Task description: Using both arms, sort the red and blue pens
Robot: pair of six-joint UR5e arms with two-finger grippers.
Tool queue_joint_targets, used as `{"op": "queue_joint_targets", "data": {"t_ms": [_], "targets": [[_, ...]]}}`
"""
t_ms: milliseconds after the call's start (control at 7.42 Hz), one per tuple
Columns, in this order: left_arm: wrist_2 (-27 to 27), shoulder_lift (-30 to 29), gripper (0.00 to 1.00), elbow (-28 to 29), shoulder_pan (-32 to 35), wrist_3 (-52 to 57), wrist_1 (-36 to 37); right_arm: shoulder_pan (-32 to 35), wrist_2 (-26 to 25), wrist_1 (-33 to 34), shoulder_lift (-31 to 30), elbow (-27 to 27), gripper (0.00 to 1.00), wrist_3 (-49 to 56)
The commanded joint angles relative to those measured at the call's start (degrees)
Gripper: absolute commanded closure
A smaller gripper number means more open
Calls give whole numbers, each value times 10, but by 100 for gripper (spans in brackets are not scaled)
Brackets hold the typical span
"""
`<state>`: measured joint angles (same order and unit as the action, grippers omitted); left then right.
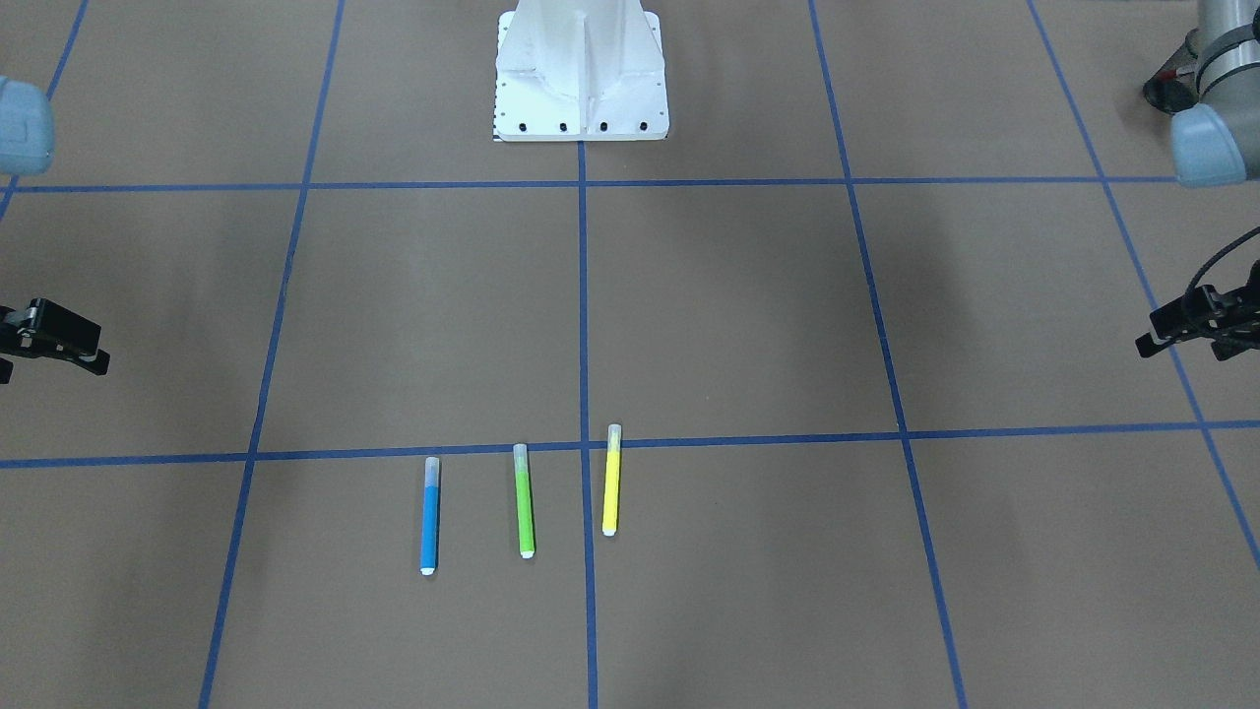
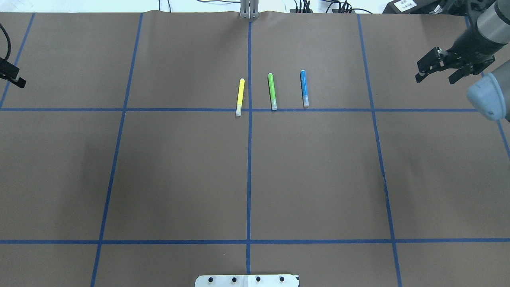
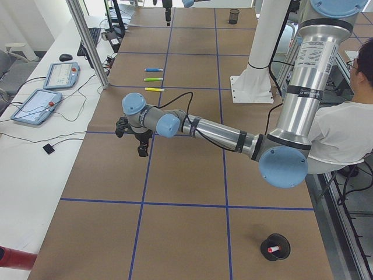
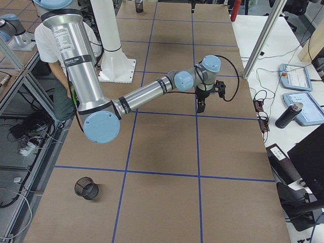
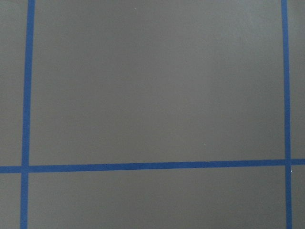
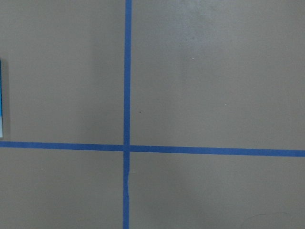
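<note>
Front view, pens: the blue pen (image 1: 430, 515), green pen (image 1: 525, 500) and yellow pen (image 1: 611, 481) lie side by side, not touching, at 6 o'clock on the table (image 1: 748, 315). Their clear caps point to 12, and the blue one is nearest 9.
Front view, grippers: the left gripper (image 1: 1186, 345) hangs at the 3 o'clock edge with its fingers spread and nothing between them. The right gripper (image 1: 49, 366) hangs at the 9 o'clock edge, partly cut off by the frame. Both are well apart from the pens.
Front view, base: the pedestal (image 1: 581, 69) stands at 12.
Overhead: the same row sits at 12 with its order mirrored, blue nearest 3. The right gripper shows whole at 2 o'clock, its fingers spread and holding nothing. Of the left gripper only a sliver shows, at 9.
Left side view: only here does the red pen (image 3: 272, 249) show, standing in a black cup (image 3: 284, 240) at 5 o'clock, well apart from the row at 11. The left gripper hangs spread above the table just off centre, toward 9. A person (image 3: 344, 134) sits at 3.
Right side view: a mesh cup (image 4: 83, 191) stands at 7 o'clock, and what is in it cannot be told. The right gripper hangs just past centre, toward 1.
Left wrist: bare table crossed by blue tape (image 5: 143, 166).
Right wrist: a tape cross, with a sliver of the blue pen at the 9 o'clock edge.
</note>
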<state>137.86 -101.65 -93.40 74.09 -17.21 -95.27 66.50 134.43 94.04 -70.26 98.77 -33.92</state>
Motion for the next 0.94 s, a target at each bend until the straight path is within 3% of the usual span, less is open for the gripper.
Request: {"op": "queue_joint_targets", "data": {"t_ms": [0,270,539,809], "targets": [[-2,15,0,2,9,137,16,-35,-7,-1,48,-25,0,-71],[-1,36,0,2,9,160,24,-71,-33,-48,104,-101,0,-139],[0,66,0,-5,17,192,24,-116,-62,-207,156,-227,1,-243],[0,68,0,-6,21,192,22,-135,-88,-215,229,-302,2,-240]]}}
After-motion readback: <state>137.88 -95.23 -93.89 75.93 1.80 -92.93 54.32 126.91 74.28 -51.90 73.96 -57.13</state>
